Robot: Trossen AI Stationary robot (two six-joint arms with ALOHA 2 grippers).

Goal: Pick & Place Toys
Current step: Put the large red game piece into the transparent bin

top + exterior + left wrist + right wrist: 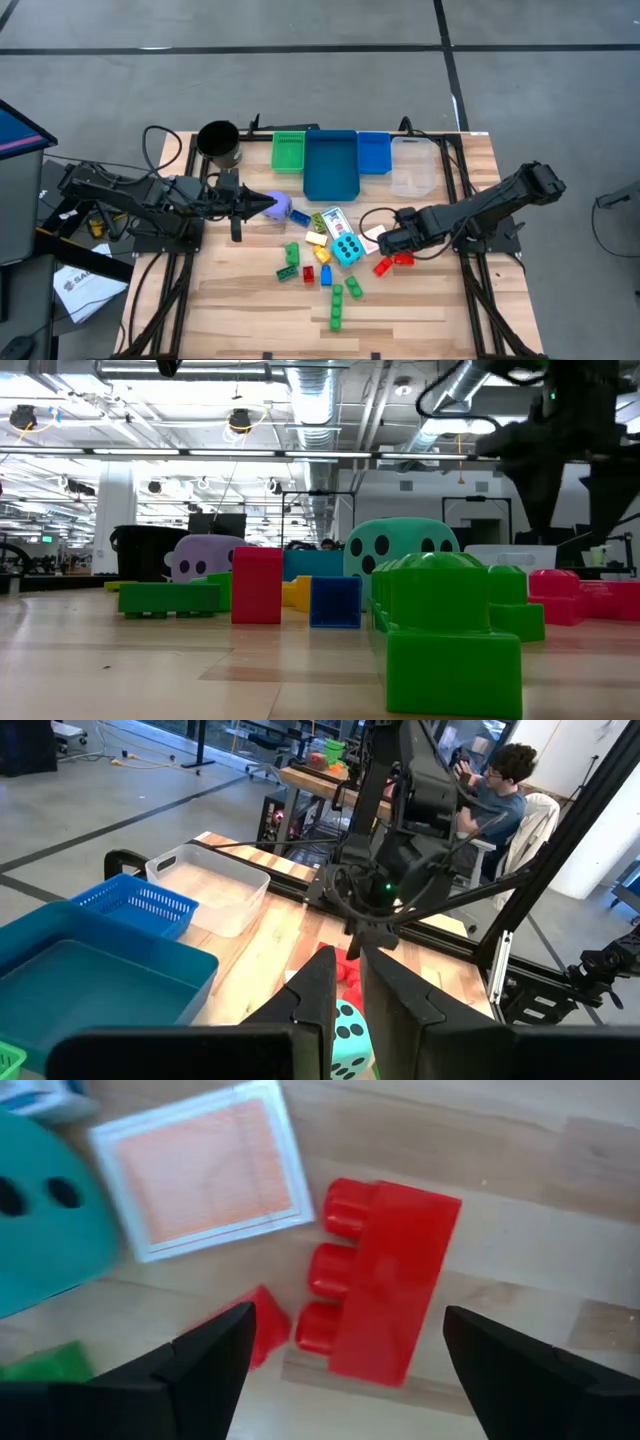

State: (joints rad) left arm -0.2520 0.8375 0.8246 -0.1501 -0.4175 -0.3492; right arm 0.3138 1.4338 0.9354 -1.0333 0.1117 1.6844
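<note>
My right gripper [340,1355] hangs over the table with its jaws spread wide and nothing between them. Below the gap lies a red brick [385,1280], a glossy plastic block with three round studs. It lies on its side, its long axis running away from me across the line between my fingers, the studs aimed toward one finger. A smaller red brick [262,1330] sits just beside it, close to that same finger. Past the bricks lies a playing card [205,1170], flat, pale orange with a white border, and next to it the rounded cyan dotted die [45,1220]. All of it rests on a light wooden table [560,1210] with visible grain.

From above, my right arm reaches in low from the table's right side, forearm nearly level, wrist bent down over the brick [402,260]. My left gripper [268,205] stretches level toward the purple die [283,208], its jaws slightly apart.
</note>
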